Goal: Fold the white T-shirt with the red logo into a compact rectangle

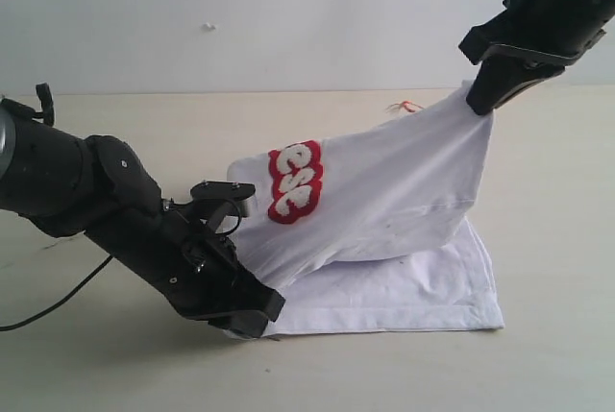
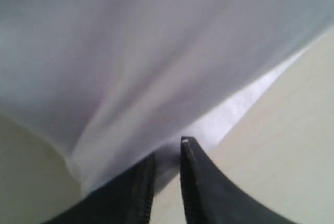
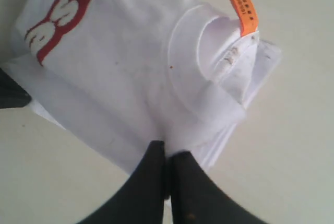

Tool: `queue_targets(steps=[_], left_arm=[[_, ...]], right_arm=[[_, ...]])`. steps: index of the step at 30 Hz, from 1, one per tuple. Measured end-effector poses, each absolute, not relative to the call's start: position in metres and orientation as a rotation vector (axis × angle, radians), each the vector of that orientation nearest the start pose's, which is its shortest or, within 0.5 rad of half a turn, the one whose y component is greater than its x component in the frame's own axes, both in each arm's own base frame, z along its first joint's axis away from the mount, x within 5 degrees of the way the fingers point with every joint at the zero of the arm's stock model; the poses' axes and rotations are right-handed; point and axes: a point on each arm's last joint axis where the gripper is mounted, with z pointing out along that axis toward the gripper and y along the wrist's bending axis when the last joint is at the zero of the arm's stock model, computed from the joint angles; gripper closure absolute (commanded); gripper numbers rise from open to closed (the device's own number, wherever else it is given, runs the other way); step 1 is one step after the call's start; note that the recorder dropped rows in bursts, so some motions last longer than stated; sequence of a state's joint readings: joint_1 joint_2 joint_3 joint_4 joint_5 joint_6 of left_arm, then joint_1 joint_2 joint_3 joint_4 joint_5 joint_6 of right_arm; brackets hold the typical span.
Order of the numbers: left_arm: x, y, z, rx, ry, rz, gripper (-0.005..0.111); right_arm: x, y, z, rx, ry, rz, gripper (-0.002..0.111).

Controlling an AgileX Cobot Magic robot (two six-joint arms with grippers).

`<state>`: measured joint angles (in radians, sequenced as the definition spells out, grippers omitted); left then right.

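White T-shirt (image 1: 384,191), part-folded on the table (image 1: 557,354), is clamped low by the left gripper (image 2: 167,156), high by the right gripper (image 3: 168,148); both edges are best carried across level and taut.

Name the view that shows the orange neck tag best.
Right wrist view: the orange neck tag is close, unblocked, its print visible. The exterior view shows only a small reddish speck; the left wrist view, nothing of it.
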<state>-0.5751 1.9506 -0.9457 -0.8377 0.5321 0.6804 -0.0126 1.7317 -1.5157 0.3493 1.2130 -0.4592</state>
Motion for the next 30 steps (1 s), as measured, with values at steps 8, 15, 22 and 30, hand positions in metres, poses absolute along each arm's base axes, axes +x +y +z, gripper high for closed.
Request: queue_targets(steps=[8,15,22,30], left_arm=[[0.262,-0.211,0.106,0.801,2.814,-0.686,0.085],[0.249,-0.214,0.114,1.036,2.826,-0.805,0.085],[0.241,-0.215,0.173,1.171,2.676,-0.894,0.085],[0.25,-0.213,0.216,1.093,2.45,-0.789,0.085]], right_arm=[[0.348,0.019,0.297,-0.398,2.851,0.324,0.091],[0.35,0.018,0.285,-0.394,2.889,0.332,0.031],[0.351,0.022,0.285,-0.376,2.878,0.385,0.077],[0.361,0.039,0.276,-0.404,2.778,0.672,0.108]])
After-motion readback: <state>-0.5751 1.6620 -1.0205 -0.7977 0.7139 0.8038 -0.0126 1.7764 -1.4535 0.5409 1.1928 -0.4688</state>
